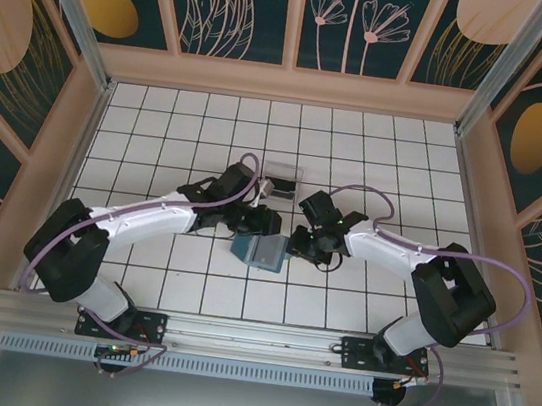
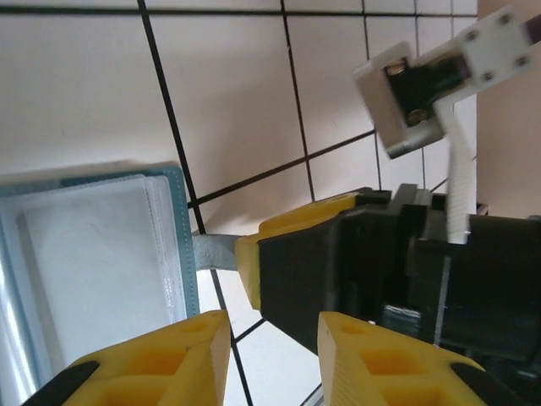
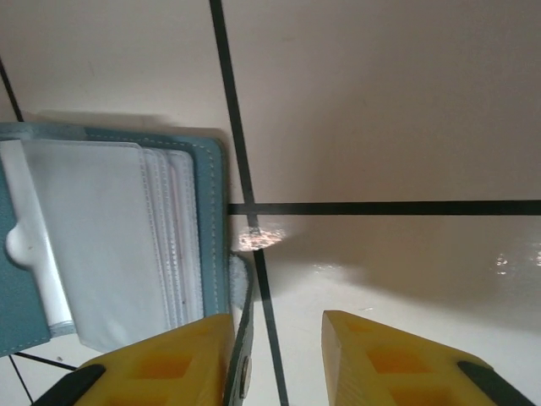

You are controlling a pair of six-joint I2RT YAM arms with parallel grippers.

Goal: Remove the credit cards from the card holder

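Holder: flat teal-blue bifold card holder [image 1: 257, 253], open on white tiled table [image 1: 160, 127], pale grey pockets facing up.
Left gripper [image 2: 273, 359]: just off holder's strap edge, yellow jaws apart, nothing between them.
Right gripper [image 3: 277, 359]: at the same edge, jaws apart, holder's grey strap tab [image 3: 240, 292] alongside one finger.

My top camera is fixed above and behind my two arm bases. It looks down from far on the whole white tiled table [image 1: 360, 145]. Each wrist camera sits just behind its own yellow plastic fingers [image 2: 169, 364] and looks along them at the tiles from very near. Both wrist cameras have the flat teal-blue bifold card holder [image 3: 110, 237] at their left side. All three views share this holder and the tiles around it.
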